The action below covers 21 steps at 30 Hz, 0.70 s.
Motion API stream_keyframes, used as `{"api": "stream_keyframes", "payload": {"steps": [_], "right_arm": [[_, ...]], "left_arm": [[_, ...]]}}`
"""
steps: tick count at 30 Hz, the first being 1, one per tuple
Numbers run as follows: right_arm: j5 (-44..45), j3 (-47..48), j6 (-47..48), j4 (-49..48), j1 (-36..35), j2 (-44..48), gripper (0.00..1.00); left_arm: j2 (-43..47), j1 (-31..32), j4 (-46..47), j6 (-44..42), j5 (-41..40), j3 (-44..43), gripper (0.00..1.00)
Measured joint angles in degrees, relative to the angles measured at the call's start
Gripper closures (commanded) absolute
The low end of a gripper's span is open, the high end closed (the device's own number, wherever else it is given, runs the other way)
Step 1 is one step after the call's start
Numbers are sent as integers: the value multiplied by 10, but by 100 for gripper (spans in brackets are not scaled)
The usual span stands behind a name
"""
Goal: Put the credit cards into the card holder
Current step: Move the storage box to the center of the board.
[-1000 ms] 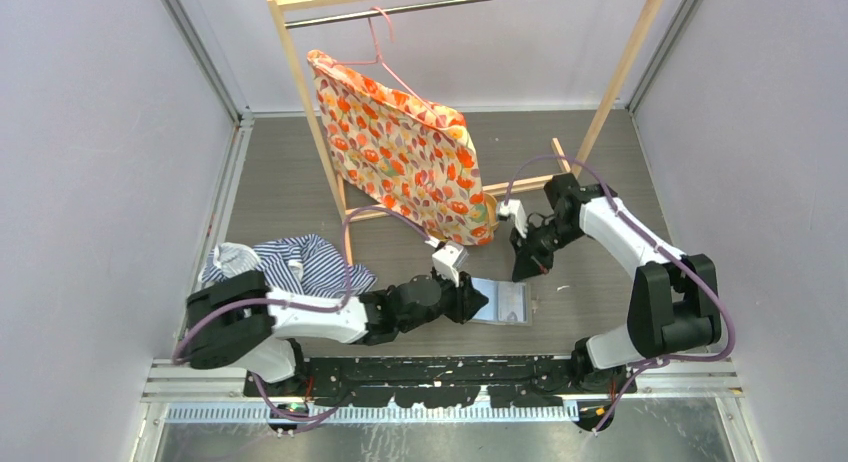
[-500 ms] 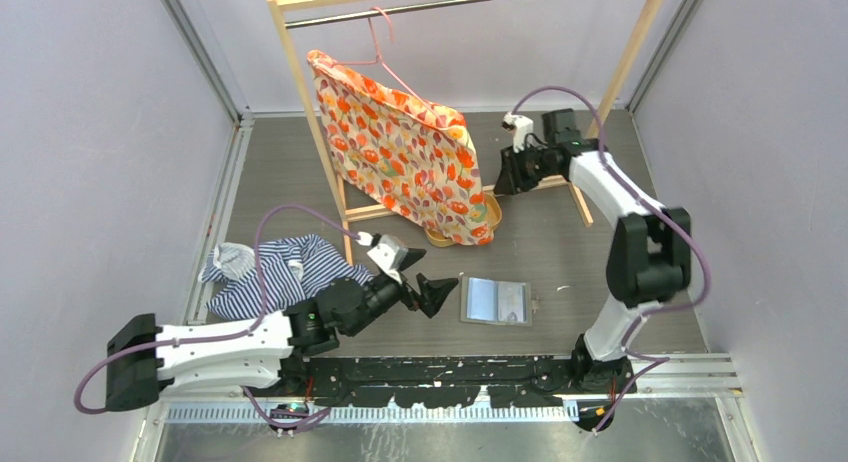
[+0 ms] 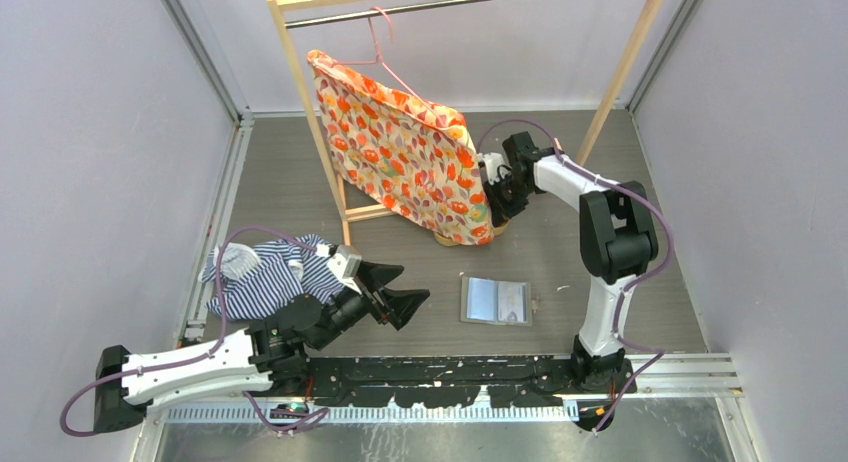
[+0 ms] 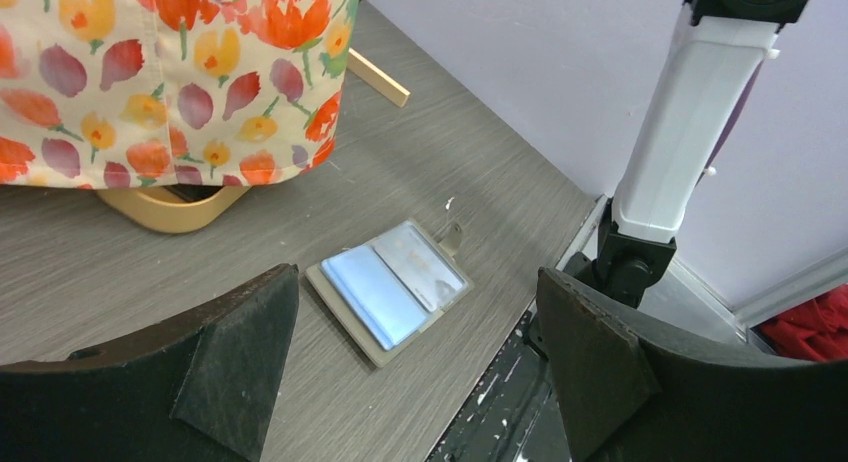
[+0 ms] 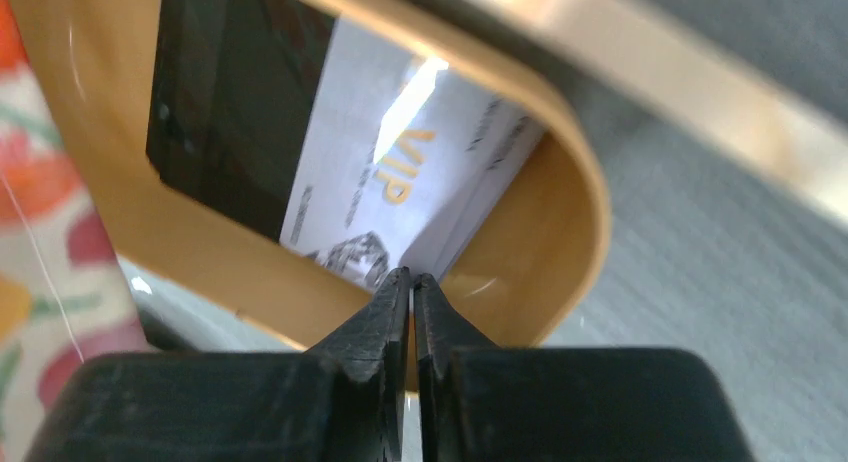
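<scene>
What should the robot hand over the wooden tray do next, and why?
Probably open the right gripper slightly and lower it to pinch the white card printed VIP. Its fingers are shut, seemingly on nothing, tips at that card's edge inside the oval tan wooden tray, while the grey-brown folding card holder lies open on the table.

Lilac walls (image 3: 90, 182), grey tabletop (image 3: 280, 172), wooden rack (image 3: 298, 82)

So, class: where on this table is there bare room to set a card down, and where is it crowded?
Bare wood lies between the card holder and the tray, right of the right arm up to the wall, and behind the shirt left of the rack. Crowded: around the tray, where cloth, rack and right gripper meet.
</scene>
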<state>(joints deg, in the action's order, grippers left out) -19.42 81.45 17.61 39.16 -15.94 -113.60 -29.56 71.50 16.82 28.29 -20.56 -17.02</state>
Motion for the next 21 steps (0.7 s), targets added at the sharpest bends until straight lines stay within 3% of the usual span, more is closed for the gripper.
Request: {"api": "stream_keyframes", "payload": {"steps": [8,21], "right_arm": [[28,-99,65,58,23,108,89],[43,-170,170,90,235,171,84]], "left_arm": [[-22,0,0,2,6,0,11],[-97,0,6,13,30,-3,12]]}}
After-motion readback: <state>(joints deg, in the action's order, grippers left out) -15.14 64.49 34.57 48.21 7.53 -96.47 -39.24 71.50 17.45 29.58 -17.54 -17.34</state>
